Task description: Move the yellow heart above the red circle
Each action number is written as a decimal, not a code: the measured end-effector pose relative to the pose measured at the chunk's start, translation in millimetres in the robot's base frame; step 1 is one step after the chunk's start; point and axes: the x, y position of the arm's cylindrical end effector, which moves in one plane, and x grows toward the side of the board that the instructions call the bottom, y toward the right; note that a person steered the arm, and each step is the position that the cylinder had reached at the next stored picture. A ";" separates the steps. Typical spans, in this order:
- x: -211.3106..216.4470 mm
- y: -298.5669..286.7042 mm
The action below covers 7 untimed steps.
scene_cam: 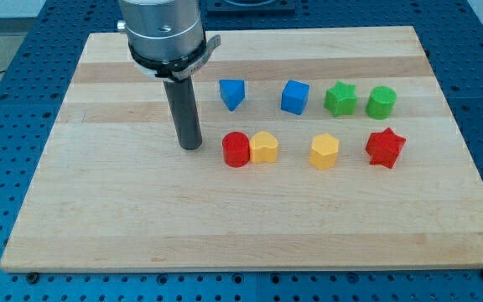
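The red circle [236, 149] sits near the board's middle. The yellow heart [264, 147] lies right against its right side, touching it. My tip [191, 146] stands on the board to the left of the red circle, a short gap away, at about the same height in the view. The rod rises from it to the arm's grey flange at the view's top.
A blue triangle-like block [232, 94] and a blue cube [294, 96] lie above the red circle and heart. A green star [340, 99], a green cylinder [381, 101], a yellow hexagon-like block [324, 152] and a red star [385, 148] lie to the right. The wooden board [99, 210] ends near the view's bottom.
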 end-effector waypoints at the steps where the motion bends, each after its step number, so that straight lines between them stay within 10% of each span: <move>1: -2.5 0.2; 3: 110.2 22.6; 5: 70.9 216.4; 7: 39.0 139.4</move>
